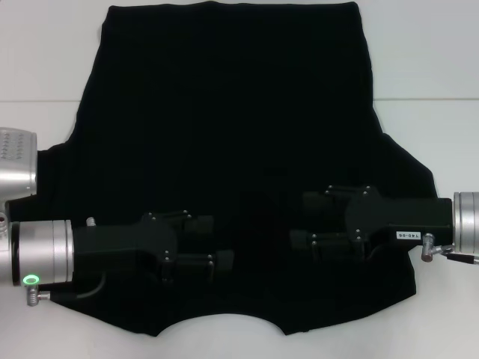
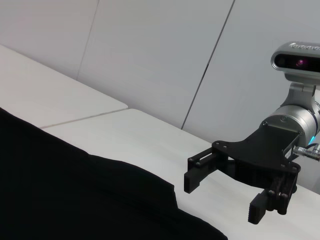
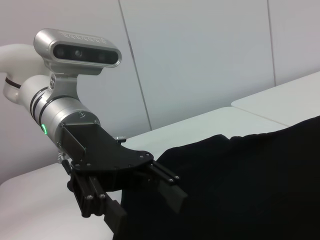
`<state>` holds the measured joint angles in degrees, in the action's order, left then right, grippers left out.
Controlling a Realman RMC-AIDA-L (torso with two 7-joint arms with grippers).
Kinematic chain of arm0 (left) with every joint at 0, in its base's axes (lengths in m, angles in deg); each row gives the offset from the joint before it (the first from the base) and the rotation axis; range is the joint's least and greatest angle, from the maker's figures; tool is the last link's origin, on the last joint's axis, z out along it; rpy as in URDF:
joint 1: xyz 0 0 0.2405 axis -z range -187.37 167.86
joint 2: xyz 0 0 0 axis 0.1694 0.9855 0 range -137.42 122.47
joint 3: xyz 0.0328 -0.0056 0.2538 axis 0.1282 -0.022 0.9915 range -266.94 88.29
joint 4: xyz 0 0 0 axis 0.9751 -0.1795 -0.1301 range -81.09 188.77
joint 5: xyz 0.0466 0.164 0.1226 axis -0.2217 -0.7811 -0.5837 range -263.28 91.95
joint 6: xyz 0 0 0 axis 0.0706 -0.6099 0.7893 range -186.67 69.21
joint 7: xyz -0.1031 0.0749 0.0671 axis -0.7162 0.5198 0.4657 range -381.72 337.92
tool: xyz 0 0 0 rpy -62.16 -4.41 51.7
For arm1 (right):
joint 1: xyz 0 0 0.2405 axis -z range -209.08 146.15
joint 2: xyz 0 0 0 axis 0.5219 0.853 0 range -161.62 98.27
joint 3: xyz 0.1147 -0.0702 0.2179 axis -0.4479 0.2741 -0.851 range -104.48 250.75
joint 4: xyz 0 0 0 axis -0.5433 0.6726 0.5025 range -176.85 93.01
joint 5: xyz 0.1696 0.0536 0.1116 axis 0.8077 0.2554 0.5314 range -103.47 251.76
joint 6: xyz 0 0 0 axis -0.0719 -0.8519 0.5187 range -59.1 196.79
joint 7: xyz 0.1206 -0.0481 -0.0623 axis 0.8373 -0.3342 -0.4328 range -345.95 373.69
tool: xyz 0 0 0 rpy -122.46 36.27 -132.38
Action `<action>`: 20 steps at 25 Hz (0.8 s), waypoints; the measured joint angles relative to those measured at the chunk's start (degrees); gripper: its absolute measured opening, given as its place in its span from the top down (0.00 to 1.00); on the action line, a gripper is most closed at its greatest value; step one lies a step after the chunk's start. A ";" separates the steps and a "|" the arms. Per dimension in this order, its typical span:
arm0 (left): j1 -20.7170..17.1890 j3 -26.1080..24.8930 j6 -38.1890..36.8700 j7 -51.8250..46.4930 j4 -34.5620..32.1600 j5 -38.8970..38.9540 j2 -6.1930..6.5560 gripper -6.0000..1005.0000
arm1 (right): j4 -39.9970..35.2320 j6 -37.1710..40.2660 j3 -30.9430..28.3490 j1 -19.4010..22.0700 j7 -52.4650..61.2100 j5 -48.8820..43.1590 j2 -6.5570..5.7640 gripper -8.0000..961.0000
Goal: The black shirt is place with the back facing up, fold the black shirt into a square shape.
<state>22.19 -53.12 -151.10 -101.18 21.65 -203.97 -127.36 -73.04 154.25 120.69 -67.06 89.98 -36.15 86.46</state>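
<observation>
Both arms: silver cylindrical wrists, matte black bracket housings with visible screws. Left pincer (image 1: 217, 247) black; green ring light on wrist. Right pincer (image 1: 299, 221) black; white label on housing. Silver wrist cameras.

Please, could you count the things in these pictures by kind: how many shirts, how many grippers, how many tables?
Shirts: 1, the black shirt, spread flat.
Grippers: 2, the left gripper and the right gripper, both open above the shirt.
Tables: 2, the white tables.
Total: 5.
</observation>
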 joint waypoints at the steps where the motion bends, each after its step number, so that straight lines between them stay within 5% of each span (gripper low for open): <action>1: -0.01 0.00 0.00 0.00 0.00 0.01 0.00 0.16 | 0.00 0.00 0.00 0.00 0.00 0.00 -0.01 0.13; 16: -0.01 -0.18 0.00 -0.14 0.11 0.10 -0.09 0.18 | -0.18 -0.08 -0.06 0.00 0.00 0.07 -0.02 0.13; 20: 0.01 -3.50 2.05 -2.86 0.00 0.16 -0.03 0.19 | -0.17 -0.07 -0.08 -0.09 0.00 0.88 -0.02 0.13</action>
<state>22.20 -56.61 -149.04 -104.04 21.65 -203.81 -127.39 -73.21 154.18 120.60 -67.14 89.98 -35.28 86.44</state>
